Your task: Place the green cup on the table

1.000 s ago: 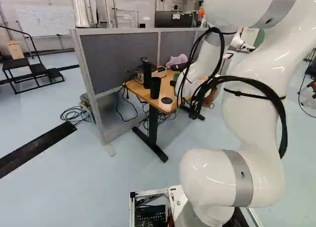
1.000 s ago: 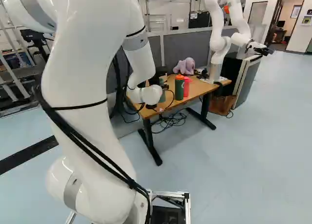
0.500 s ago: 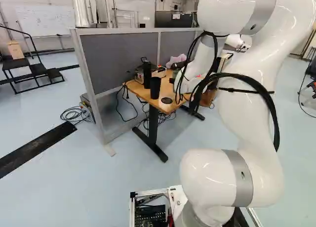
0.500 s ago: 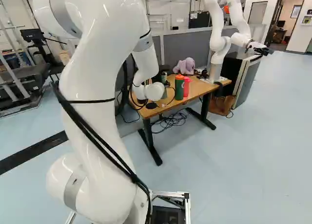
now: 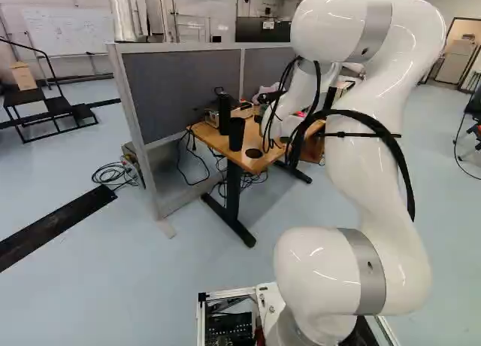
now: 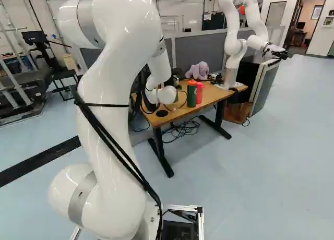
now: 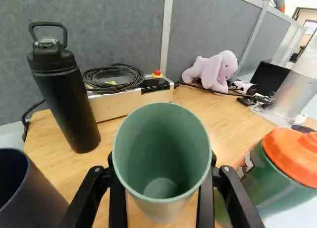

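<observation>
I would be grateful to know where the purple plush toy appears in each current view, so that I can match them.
Left base view: the plush toy is upper middle, mostly hidden beside the arm.
Right base view: upper middle, just left of another robot.
Wrist view: beyond the green cup, between the red-buttoned box and another robot.
Shared landmark: the grey partition behind the toy.

Dark cup [image 7: 34, 200] partly outside wrist view
</observation>
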Available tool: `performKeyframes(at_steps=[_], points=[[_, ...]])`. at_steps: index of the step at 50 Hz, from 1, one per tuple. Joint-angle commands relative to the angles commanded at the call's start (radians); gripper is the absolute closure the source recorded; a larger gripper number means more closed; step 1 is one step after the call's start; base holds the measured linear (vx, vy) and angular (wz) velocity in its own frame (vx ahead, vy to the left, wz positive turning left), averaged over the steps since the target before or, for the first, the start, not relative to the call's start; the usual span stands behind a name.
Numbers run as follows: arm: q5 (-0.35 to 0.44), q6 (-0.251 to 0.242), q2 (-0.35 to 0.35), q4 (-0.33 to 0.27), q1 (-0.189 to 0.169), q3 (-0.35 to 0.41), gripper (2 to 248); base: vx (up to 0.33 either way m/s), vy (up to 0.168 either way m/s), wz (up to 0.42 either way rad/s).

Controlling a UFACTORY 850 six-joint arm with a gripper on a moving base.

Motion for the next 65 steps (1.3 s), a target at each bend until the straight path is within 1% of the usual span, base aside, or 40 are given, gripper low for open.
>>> performKeyframes(at_steps=[4, 11, 45, 46, 50, 51, 55, 56, 61, 62, 65], points=[[0.000, 0.038, -0.015, 0.000, 0.005, -0.020, 127, 0.000, 0.000, 0.000], [0.000, 0.058, -0.036, 0.000, 0.013, -0.045, 127, 0.000, 0.000, 0.000], [0.000, 0.063, -0.111, 0.000, 0.017, -0.071, 127, 0.000, 0.000, 0.000], [0.000, 0.063, -0.112, 0.000, 0.017, -0.071, 119, 0.000, 0.000, 0.000], [0.000, 0.063, -0.114, 0.000, 0.017, -0.071, 119, 0.000, 0.000, 0.000], [0.000, 0.063, -0.114, 0.000, 0.017, -0.071, 88, 0.000, 0.000, 0.000], [0.000, 0.063, -0.115, 0.000, 0.017, -0.071, 88, 0.000, 0.000, 0.000], [0.000, 0.063, -0.115, 0.000, 0.017, -0.071, 54, 0.000, 0.000, 0.000], [0.000, 0.063, -0.115, 0.000, 0.017, -0.071, 54, 0.000, 0.000, 0.000], [0.000, 0.063, -0.115, 0.000, 0.017, -0.071, 19, 0.000, 0.000, 0.000], [0.000, 0.063, -0.115, 0.000, 0.017, -0.071, 19, 0.000, 0.000, 0.000]])
